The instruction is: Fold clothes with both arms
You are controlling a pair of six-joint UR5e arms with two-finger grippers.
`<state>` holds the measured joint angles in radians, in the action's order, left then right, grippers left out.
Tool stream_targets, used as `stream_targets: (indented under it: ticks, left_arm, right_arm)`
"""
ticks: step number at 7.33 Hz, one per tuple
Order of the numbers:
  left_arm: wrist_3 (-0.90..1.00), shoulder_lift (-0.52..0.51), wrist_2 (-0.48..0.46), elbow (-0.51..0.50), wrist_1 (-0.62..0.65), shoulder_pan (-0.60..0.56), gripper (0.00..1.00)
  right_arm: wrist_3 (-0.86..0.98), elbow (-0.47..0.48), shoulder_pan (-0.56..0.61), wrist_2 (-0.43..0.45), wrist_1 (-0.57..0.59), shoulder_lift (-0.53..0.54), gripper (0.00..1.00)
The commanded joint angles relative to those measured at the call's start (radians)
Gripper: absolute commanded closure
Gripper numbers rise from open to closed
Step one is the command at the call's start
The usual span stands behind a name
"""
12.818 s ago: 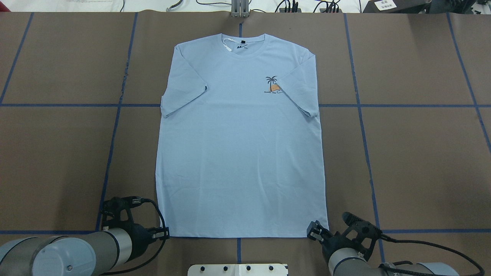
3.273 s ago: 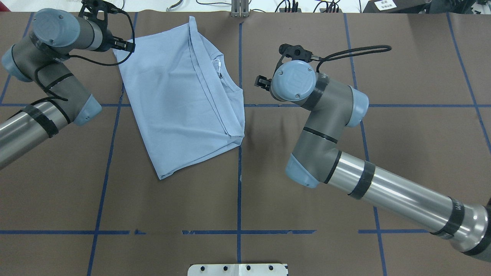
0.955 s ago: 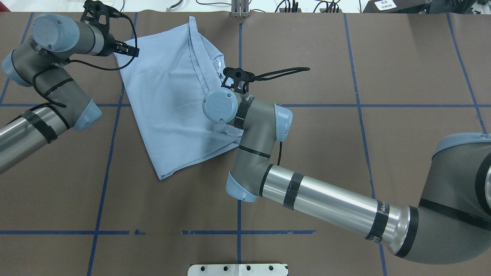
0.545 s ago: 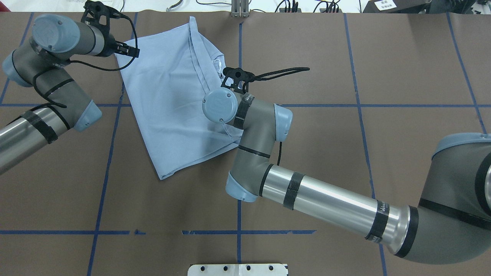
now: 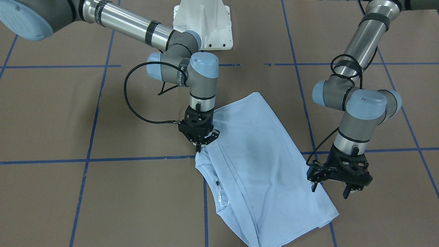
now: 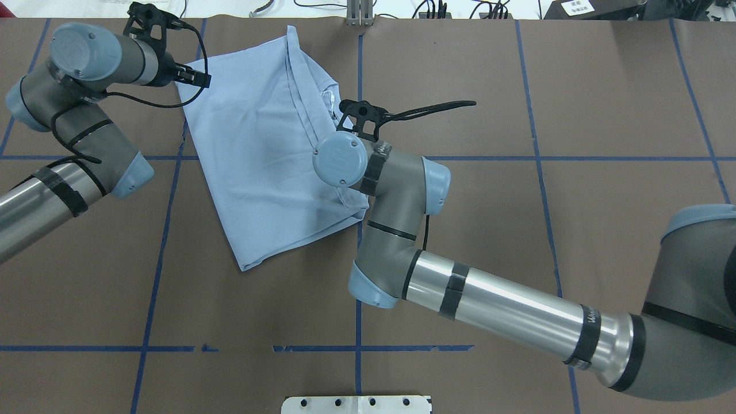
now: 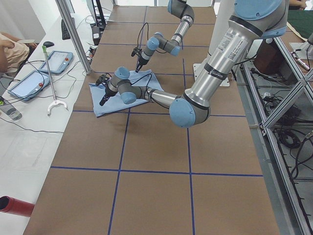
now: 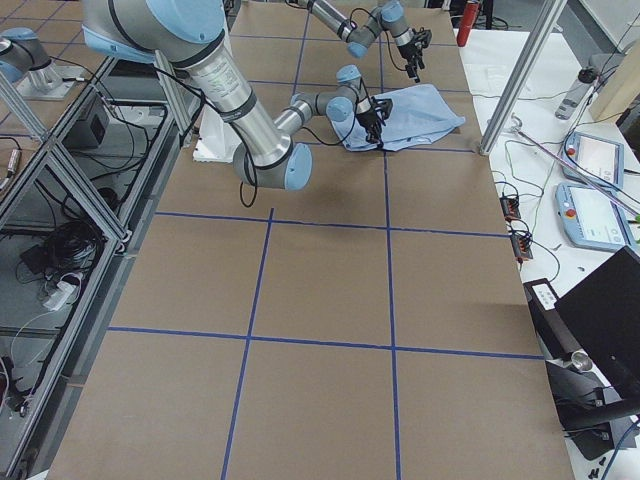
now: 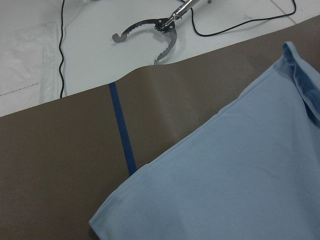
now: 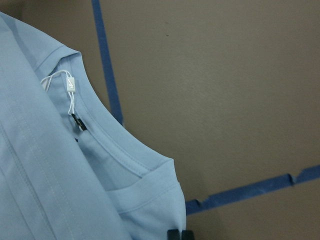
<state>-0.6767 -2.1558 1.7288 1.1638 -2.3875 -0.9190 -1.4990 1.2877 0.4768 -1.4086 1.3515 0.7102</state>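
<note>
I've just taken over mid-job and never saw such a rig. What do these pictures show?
A right arm and a left arm, jointed robots, work at a brown table with blue tape lines. One picture faces the robot, one looks down from behind it, two look along the table from its ends, two come from wrist cameras. A light blue T-shirt lies partly folded. The right claw is shut on its edge near the collar; the left claw hangs open over the opposite corner, holding nothing.
</note>
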Motion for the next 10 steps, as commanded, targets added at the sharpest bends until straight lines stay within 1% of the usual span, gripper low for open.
stream_targets:
  ticks: [1, 2, 3, 4, 5, 6, 7, 9, 10]
  left_arm:
    - [-0.023, -0.001, 0.000, 0.013, -0.001, 0.017, 0.00]
    - [-0.027, -0.001, 0.000, 0.019, -0.001, 0.025, 0.00]
    - [-0.037, -0.001, 0.000, 0.023, -0.001, 0.031, 0.00]
    - [-0.037, -0.001, 0.000, 0.023, -0.001, 0.034, 0.00]
    - [-0.038, -0.001, 0.000, 0.027, -0.001, 0.034, 0.00]
    - [-0.038, 0.001, 0.000, 0.033, -0.001, 0.035, 0.00]
    - [-0.038, 0.017, 0.000, 0.045, -0.001, 0.035, 0.00]
    - [-0.040, 0.048, 0.000, 0.092, 0.001, 0.035, 0.00]
    - [-0.040, 0.050, 0.000, 0.091, 0.001, 0.035, 0.00]
  right_arm:
    - [-0.007, 0.320, -0.056, 0.006, 0.075, 0.223, 1.00]
    - [-0.013, 0.417, -0.108, 0.057, 0.077, 0.303, 1.00]
    - [-0.015, 0.485, -0.157, 0.104, 0.089, 0.371, 1.00]
    - [-0.035, 0.555, -0.199, 0.126, 0.090, 0.449, 1.00]
    - [-0.062, 0.606, -0.243, 0.169, 0.090, 0.506, 1.00]
    - [-0.066, 0.617, -0.251, 0.174, 0.090, 0.524, 0.64]
    - [-0.064, 0.619, -0.259, 0.187, 0.090, 0.522, 0.01]
    - [-0.032, 0.674, -0.271, 0.175, 0.098, 0.525, 0.00]
    - [0.005, 0.679, -0.323, 0.187, 0.098, 0.522, 0.00]
